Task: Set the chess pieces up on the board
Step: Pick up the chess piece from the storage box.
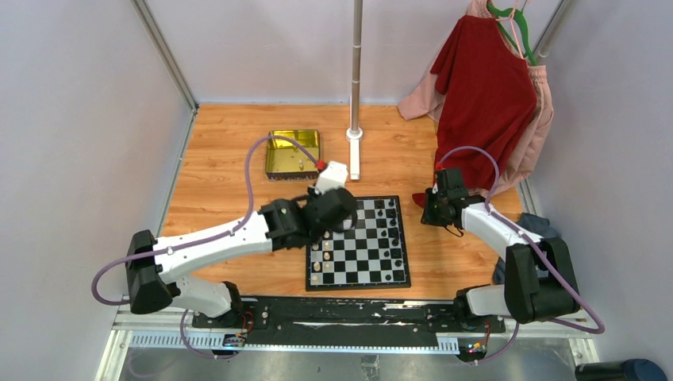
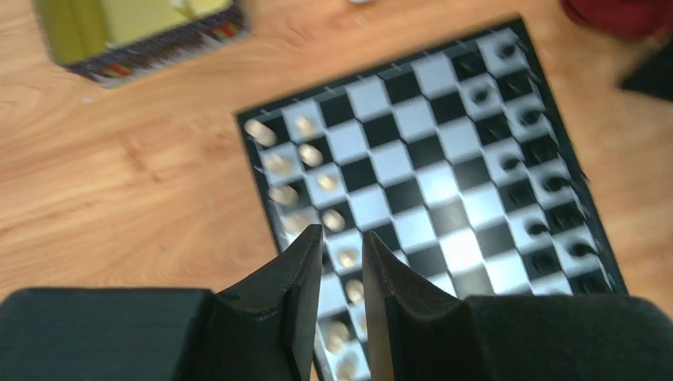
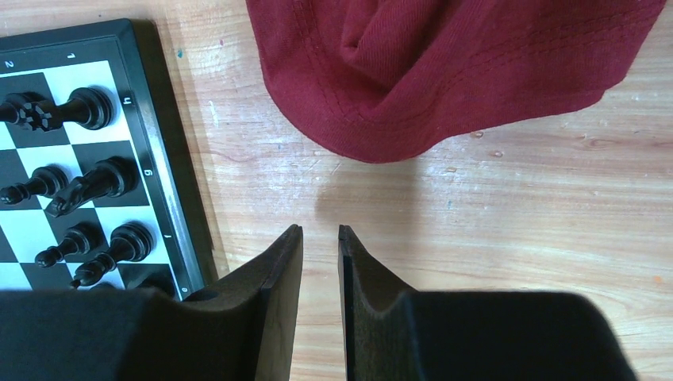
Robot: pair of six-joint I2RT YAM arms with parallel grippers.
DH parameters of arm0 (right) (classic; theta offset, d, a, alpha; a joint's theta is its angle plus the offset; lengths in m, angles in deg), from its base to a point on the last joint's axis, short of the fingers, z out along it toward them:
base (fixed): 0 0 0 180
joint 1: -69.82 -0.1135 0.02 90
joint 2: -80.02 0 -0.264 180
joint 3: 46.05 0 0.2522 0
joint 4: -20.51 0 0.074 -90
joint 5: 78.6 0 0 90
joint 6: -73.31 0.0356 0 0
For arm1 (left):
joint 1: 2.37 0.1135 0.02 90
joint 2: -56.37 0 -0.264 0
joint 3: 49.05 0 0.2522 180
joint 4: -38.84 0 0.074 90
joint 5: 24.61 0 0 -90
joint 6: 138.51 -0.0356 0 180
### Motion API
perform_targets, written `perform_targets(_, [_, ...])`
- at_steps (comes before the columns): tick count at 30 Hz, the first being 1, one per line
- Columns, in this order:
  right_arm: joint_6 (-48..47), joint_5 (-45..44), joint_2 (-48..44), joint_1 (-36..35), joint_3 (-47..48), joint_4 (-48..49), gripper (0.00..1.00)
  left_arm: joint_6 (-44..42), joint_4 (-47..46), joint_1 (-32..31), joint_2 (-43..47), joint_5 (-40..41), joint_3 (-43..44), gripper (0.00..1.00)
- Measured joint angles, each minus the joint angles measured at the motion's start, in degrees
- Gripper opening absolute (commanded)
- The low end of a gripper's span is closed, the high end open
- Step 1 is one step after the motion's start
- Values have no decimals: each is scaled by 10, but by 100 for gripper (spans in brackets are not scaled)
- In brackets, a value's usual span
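As the left end effector (image 2: 341,234), narrowly parted and empty, hovers over the cream pieces (image 2: 309,155) on the board (image 2: 444,198) and the right end effector (image 3: 320,230) waits nearly shut to the board's right, another piece likely needs fetching.

Left arm stretches toward the worktop's centre, left tool (image 2: 341,236) slightly parted; right arm bends near the right edge, right tool (image 3: 320,232) likewise.

middle of the board (image 1: 361,246) lies bare; pale pieces (image 2: 311,155) crowd its left edge, black pieces (image 3: 91,182) its right.
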Motion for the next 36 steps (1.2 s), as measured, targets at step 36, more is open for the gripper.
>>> perform_targets(36, [0, 18, 15, 0, 0, -1, 28, -156, -196, 483, -374, -200, 196, 46])
